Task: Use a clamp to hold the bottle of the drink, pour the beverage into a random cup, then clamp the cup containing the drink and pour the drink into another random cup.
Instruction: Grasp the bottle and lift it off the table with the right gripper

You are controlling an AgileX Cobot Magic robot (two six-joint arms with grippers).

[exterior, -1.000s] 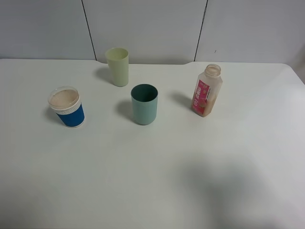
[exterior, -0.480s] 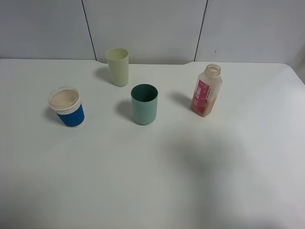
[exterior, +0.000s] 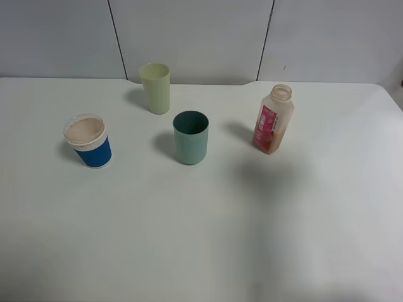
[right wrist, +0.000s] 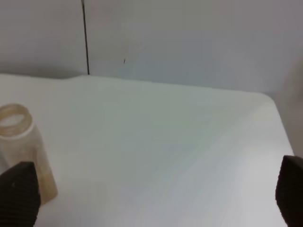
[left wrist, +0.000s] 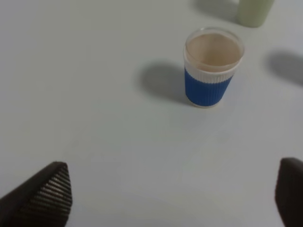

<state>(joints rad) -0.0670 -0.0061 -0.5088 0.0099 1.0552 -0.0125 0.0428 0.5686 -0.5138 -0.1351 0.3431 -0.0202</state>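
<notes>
White table (exterior: 189,239) against grey panels (exterior: 189,38). Right of centre: bottle (exterior: 272,121), nearly drained. Centre: teal cup (exterior: 191,137). Left: blue cup (exterior: 88,141), holding tan drink (exterior: 84,129). Left gripper (left wrist: 170,194) and right gripper (right wrist: 155,191) spread wide, gripping nothing. Not finished; right gripper on its way to the bottle, clear of cups.

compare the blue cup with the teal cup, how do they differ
The blue cup has a white ribbed band and a clear rim; the teal cup is plain and smooth. The blue cup holds pale tan drink almost to its rim; the teal cup shows only a dark inside, with no drink visible. The blue cup stands at the left of the table; the teal cup is near the middle. Both stand upright, untouched.
</notes>
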